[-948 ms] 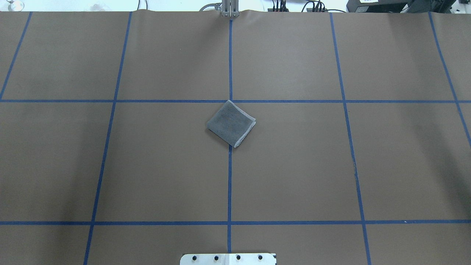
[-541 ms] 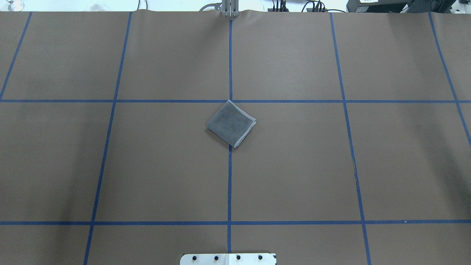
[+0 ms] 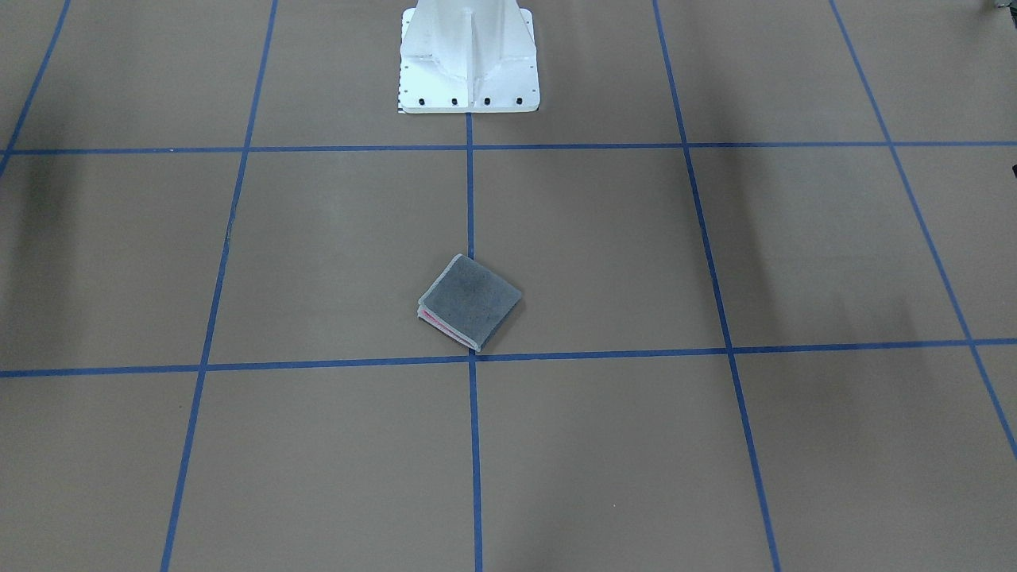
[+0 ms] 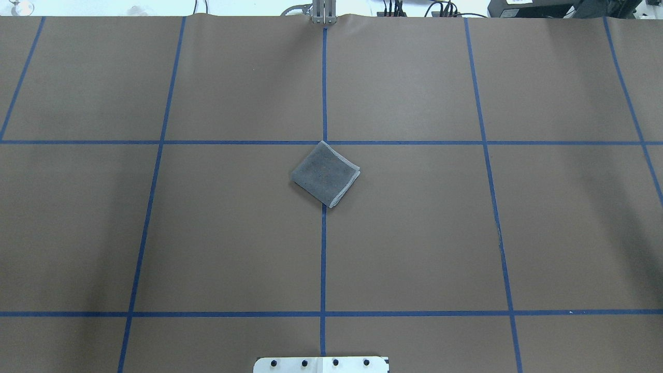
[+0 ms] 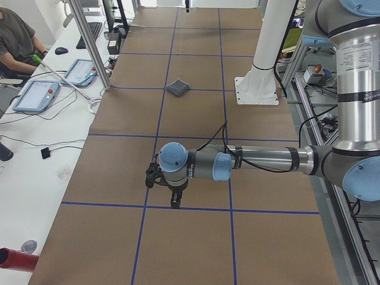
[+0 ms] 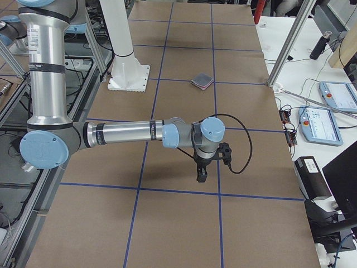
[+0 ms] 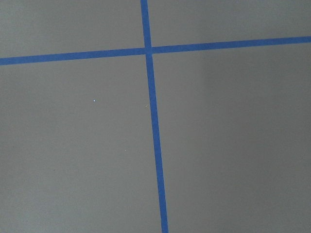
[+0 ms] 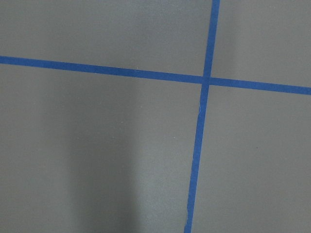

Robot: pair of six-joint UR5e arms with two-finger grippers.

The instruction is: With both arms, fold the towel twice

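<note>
FOLDED AND LEFT ALONE: The towel (image 4: 325, 174) lies as a compact dark grey square, turned corner-on like a diamond, near the middle of the brown surface (image 4: 414, 233), with one corner at a crossing of the blue tape lines (image 4: 323, 259) out in front of the white pedestal (image 3: 469, 63). A sliver of pink at its open edge in the front-facing view suggests stacked layers, so both folds look done. Nothing touches it. The left arm (image 5: 261, 159) and right arm (image 6: 122, 134) stretch low over opposite ends of the surface, well apart from the cloth, each pointing down at bare paper, which looks like a parked stance that keeps the finished fold unobstructed. Whether the left claw (image 5: 174, 202) or the right claw (image 6: 201, 176) is apart or together cannot be told from these side views. A person (image 5: 15, 35) sits alongside the rig
</note>
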